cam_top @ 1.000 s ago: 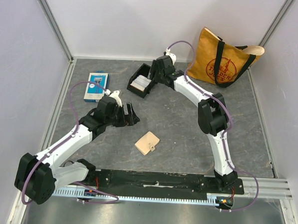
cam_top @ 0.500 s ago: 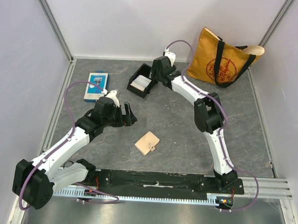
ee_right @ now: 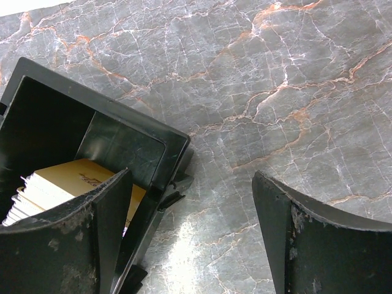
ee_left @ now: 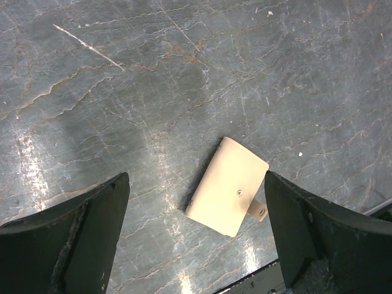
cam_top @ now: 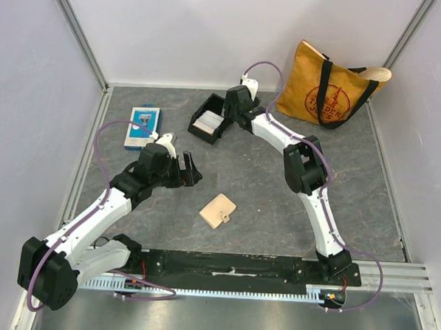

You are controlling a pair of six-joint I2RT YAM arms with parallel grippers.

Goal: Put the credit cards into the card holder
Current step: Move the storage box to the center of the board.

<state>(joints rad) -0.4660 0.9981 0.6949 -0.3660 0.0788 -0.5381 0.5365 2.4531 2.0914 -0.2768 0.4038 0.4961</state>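
The tan card holder (cam_top: 218, 211) lies flat on the grey table, its small tab to the right. In the left wrist view the card holder (ee_left: 228, 185) sits below and between my wide-open fingers. My left gripper (cam_top: 190, 170) (ee_left: 196, 176) hovers up and left of it, open and empty. The credit cards (cam_top: 208, 122) are stacked in a black tray (cam_top: 201, 133); the stack (ee_right: 67, 182) shows a gold top card. My right gripper (cam_top: 223, 115) (ee_right: 191, 173) is open at the tray's right wall (ee_right: 138, 147), one finger over the cards, holding nothing.
A blue-and-white flat package (cam_top: 142, 126) lies at the back left. A yellow tote bag (cam_top: 330, 86) leans at the back right corner. Grey walls with metal rails close in the table on three sides.
My left arm has drawn back slightly to the left. My right gripper has come down a little over the tray's edge. The card holder and the cards have not moved.
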